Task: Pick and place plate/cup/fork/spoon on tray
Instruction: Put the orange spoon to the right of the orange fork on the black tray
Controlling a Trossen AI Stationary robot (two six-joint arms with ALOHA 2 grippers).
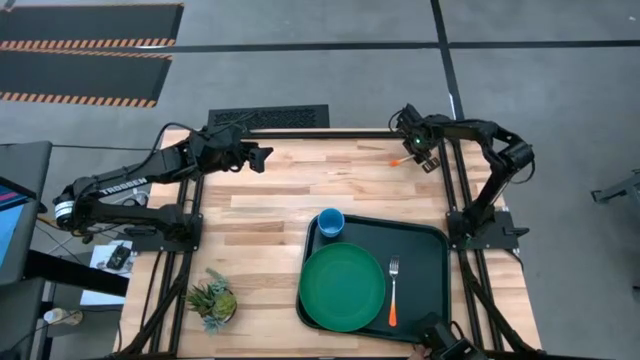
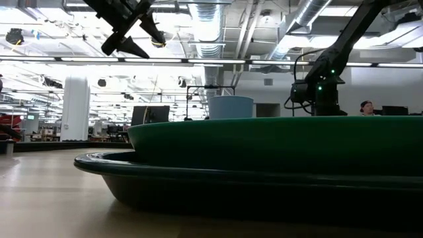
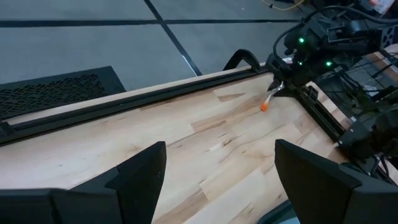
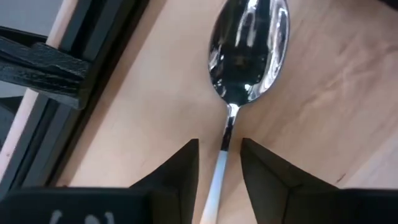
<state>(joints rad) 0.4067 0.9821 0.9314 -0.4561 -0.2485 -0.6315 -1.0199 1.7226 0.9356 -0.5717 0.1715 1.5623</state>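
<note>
The spoon (image 4: 249,43) lies on the wood at the table's far right; its orange handle end (image 1: 395,160) also shows in the left wrist view (image 3: 263,106). My right gripper (image 4: 220,155) is over it (image 1: 424,155), open, a finger on either side of the thin neck just behind the bowl, with a gap on both sides. The dark tray (image 1: 432,238) at the near right holds the green plate (image 1: 342,288), the blue cup (image 1: 330,222) and the fork (image 1: 394,290). My left gripper (image 1: 262,157) is open and empty, raised over the table's far left.
A small potted plant (image 1: 212,298) stands at the table's near left. A black frame rail (image 4: 43,62) runs along the far edge close beside the spoon. Bare wood lies between the two arms. In the low view the tray's rim (image 2: 198,178) fills the foreground.
</note>
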